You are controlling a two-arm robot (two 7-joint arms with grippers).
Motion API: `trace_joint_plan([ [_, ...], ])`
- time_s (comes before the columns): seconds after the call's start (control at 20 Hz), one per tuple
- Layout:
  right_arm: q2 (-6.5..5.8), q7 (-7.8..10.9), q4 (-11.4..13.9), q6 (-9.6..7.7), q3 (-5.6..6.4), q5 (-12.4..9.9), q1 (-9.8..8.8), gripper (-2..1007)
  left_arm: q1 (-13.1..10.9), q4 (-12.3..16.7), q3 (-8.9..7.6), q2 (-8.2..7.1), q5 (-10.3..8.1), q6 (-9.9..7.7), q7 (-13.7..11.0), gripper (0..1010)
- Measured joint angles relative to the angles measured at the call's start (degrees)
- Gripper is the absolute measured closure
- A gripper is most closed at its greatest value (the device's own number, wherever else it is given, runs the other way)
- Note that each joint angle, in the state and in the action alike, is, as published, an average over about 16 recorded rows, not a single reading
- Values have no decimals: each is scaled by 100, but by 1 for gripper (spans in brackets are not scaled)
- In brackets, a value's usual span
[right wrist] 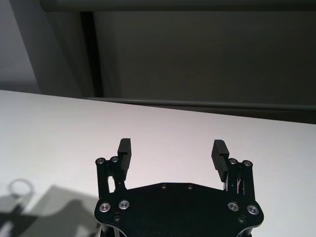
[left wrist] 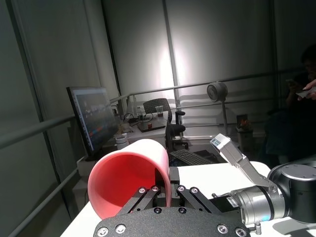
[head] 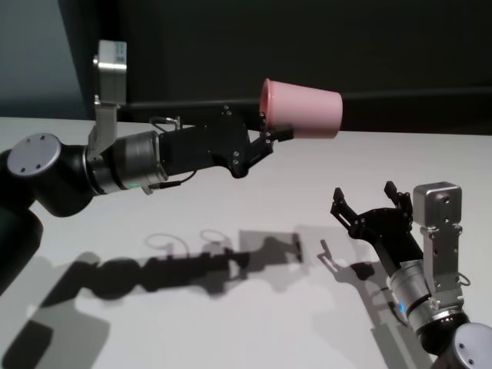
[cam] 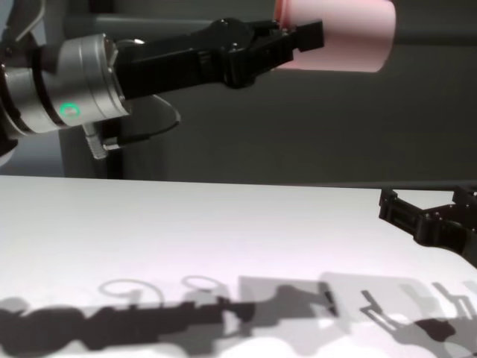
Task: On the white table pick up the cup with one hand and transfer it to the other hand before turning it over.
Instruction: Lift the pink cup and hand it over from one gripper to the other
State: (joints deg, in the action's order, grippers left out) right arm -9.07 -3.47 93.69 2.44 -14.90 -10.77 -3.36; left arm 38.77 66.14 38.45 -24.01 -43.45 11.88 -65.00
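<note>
The pale-pink cup (head: 304, 108) hangs high above the white table (head: 231, 307), lying on its side with its base pointing right. My left gripper (head: 270, 134) is shut on the cup's rim, one finger inside the mouth and one outside. In the left wrist view the cup (left wrist: 129, 174) shows its open mouth just past the left gripper (left wrist: 165, 190). In the chest view the cup (cam: 343, 33) sits at the top edge, held by the left gripper (cam: 298, 37). My right gripper (head: 369, 201) stands open and empty low at the right, below the cup; its fingertips (right wrist: 124, 147) are wide apart.
Shadows of both arms lie across the white table (cam: 149, 239). A dark wall runs behind the table's far edge. The left wrist view looks out over a monitor (left wrist: 91, 118), desks and chairs far beyond the table.
</note>
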Motion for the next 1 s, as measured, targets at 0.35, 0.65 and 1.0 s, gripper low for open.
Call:
trace_joint_plan([
  [0.35,0,0,0,0,0,0,0,3,192,-358,93,285,21,91,-172,956],
  [0.65,0,0,0,0,0,0,0,3,339,-612,177,491,59,146,-312,956],
  [1.0,0,0,0,0,0,0,0,3,418,-751,234,612,98,173,-392,956],
])
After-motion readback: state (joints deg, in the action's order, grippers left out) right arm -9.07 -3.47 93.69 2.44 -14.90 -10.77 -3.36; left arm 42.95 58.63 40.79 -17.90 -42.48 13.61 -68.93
